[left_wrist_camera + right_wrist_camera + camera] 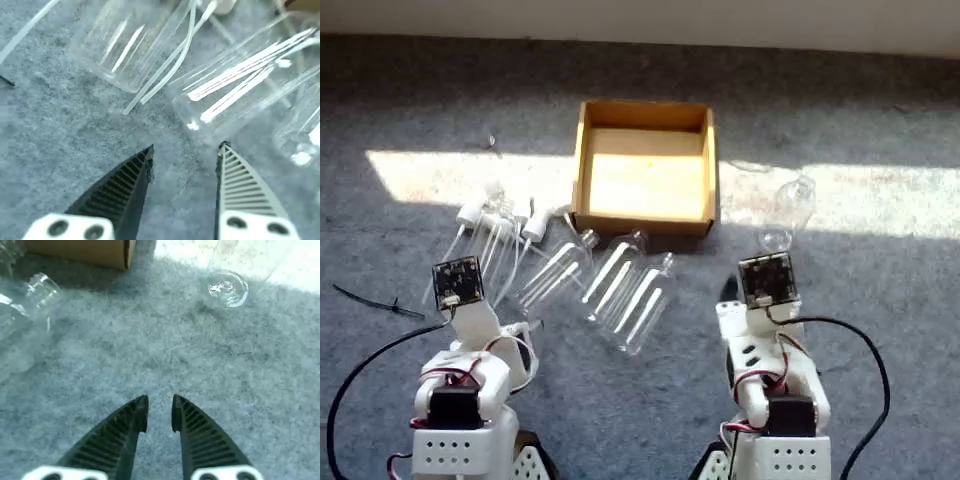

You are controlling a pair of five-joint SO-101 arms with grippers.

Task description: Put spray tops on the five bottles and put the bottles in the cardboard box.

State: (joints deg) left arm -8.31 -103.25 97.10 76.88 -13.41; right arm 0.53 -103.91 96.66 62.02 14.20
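left wrist view: left gripper [185,147] gapes wide near clear bottles [240,95], right gripper [160,412] narrow.

Bottles [620,285] lie before the cardboard box [645,222] (one bottle [790,210] beside it)

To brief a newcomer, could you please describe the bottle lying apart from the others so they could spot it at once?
Find the open cardboard box in the middle of the grey carpet. On its right side, in the sunlit patch, lies one clear bottle. It lies alone, while the other bottles cluster at the box's front left.
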